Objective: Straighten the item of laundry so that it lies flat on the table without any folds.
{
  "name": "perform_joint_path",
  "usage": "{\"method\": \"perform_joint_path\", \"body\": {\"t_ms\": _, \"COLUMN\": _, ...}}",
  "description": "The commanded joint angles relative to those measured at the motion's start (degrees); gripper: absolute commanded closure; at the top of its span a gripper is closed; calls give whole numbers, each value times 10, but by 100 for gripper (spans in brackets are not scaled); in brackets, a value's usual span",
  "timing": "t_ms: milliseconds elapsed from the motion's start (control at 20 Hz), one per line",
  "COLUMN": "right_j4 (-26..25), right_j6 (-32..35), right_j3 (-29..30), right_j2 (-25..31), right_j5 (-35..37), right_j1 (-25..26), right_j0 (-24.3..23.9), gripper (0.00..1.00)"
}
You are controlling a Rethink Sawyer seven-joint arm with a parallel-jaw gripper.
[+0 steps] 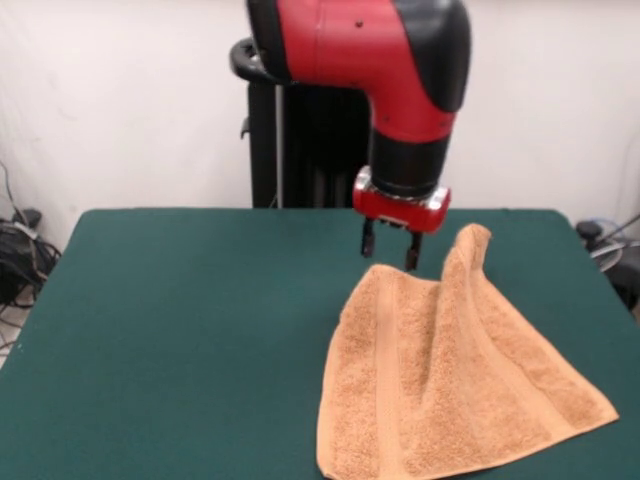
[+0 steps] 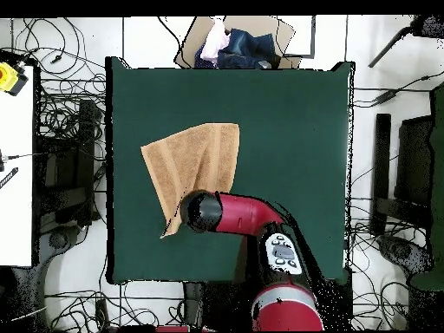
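front view: towel (image 1: 450,390) cut off by the bottom edge at 6 o'clock, near corner unseen; arm (image 1: 380,60) cut off at 12 o'clock. overhead view: the arm's wrist covers the gripper and part of the towel (image 2: 191,165) toward 5 o'clock. gripper (image 1: 391,246) tips are small and dark, whether they touch the cloth can't be told.

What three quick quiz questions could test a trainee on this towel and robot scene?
1. True or false: the towel lies fully flat on the table.
2. Is the tool open or shut?
3. Which part of the towel stands raised: A, the corner beside the tool; B, the edge farthest from the robot?

Key: 1 false, ridges run up to a raised corner. 2 open, holding nothing. 3 A.
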Motion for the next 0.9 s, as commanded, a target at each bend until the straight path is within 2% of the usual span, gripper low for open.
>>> {"method": "perform_joint_path", "body": {"t_ms": 50, "right_j4": -28, "right_j6": -22, "right_j3": -67, "right_j2": 48, "right_j5": 19, "right_j1": 53, "right_j0": -42, "gripper": 0}}
{"method": "perform_joint_path", "body": {"t_ms": 400, "right_j4": -46, "right_j6": -12, "right_j3": -48, "right_j2": 63, "right_j5": -19, "right_j1": 70, "right_j0": -58, "gripper": 0}}
{"method": "perform_joint_path", "body": {"t_ms": 900, "right_j4": -64, "right_j6": -8, "right_j3": -56, "right_j2": 71, "right_j5": -20, "right_j1": 78, "right_j0": -61, "gripper": 0}}
